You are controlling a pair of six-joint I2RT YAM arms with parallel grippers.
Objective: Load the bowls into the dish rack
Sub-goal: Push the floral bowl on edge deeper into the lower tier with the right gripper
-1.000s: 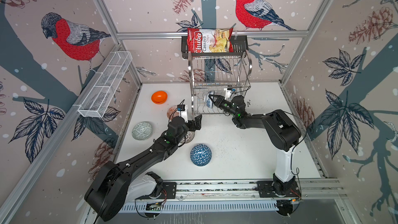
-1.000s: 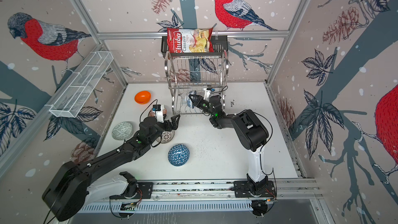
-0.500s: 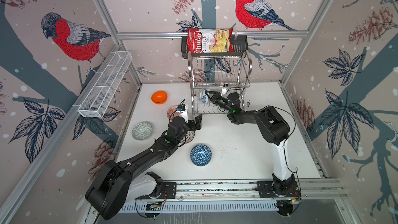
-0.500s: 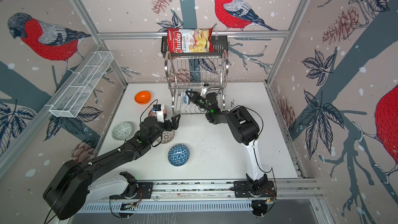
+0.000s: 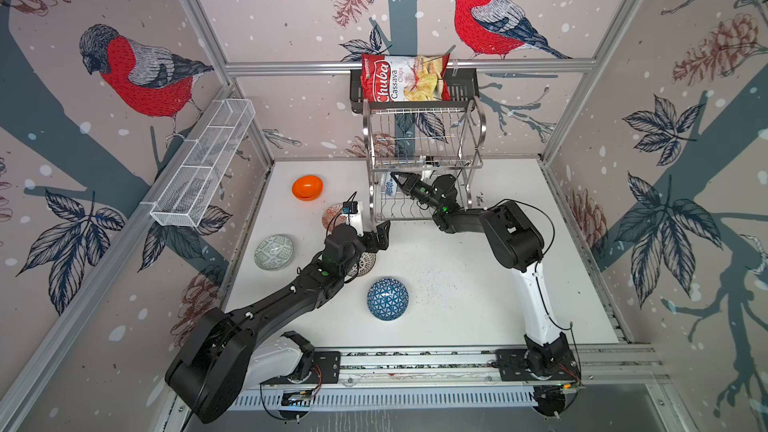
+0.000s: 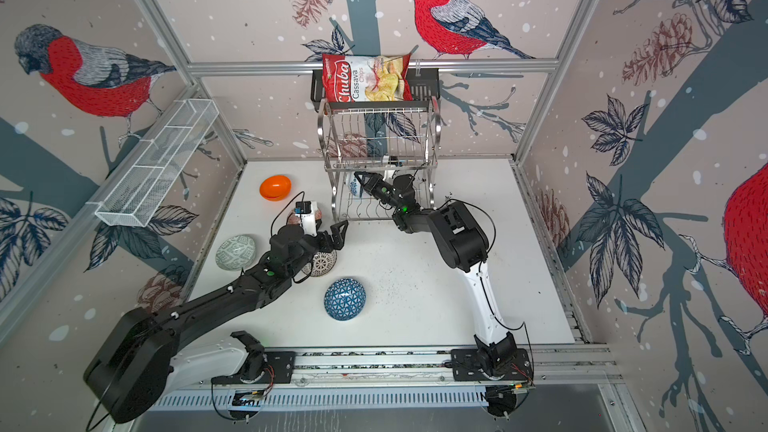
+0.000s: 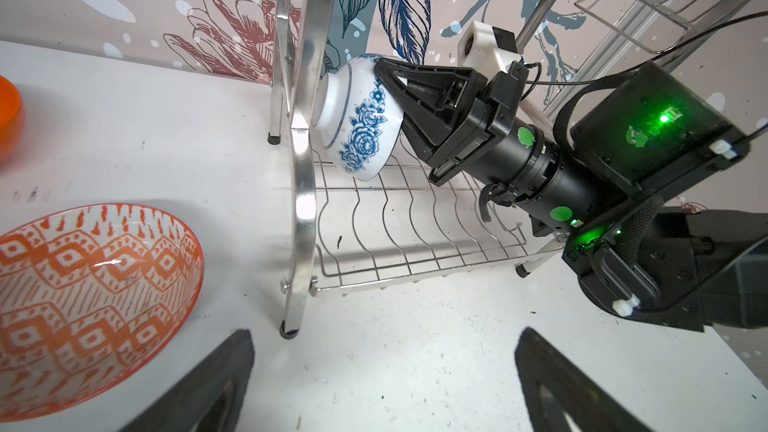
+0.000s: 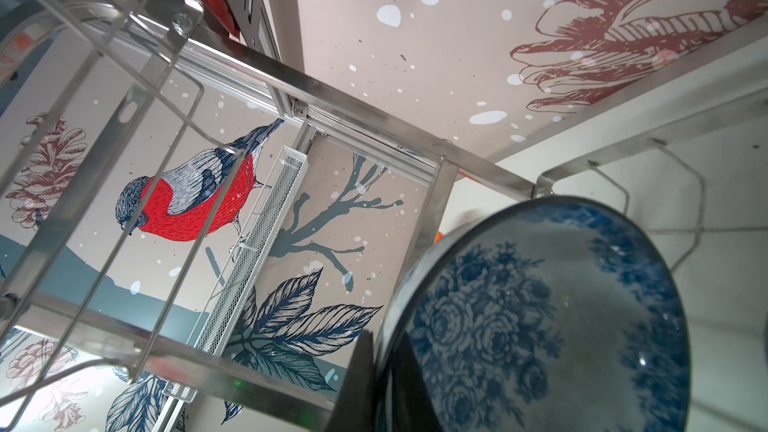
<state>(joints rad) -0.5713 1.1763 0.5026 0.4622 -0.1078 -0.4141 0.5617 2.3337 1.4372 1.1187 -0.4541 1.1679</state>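
Wire of the dish rack (image 5: 424,139) screens most of the blue-floral bowl (image 5: 390,188) in both top views; only a white-and-blue patch shows at the left end of the lower tier. The left wrist view shows it tipped on its side, foot toward the flat polished end frame and rim toward the right gripper (image 7: 388,85), whose black jaws are pinched together on the rim wall. I cannot tell whether its lowest edge meets the wavy slot wires. The right wrist view crops the glossy bowl.

The left gripper (image 5: 376,236) hangs with jaws wide apart and empty beside the rack's near-left leg. Its arm half covers the black-dotted white bowl (image 5: 363,263). The red-white patterned bowl (image 7: 91,305) sits just left of the rack. Farther left are the smooth orange bowl (image 5: 307,187) and the grey-green bowl (image 5: 273,252). The blue triangle bowl (image 5: 387,299) stands upright on the white table (image 5: 457,284).
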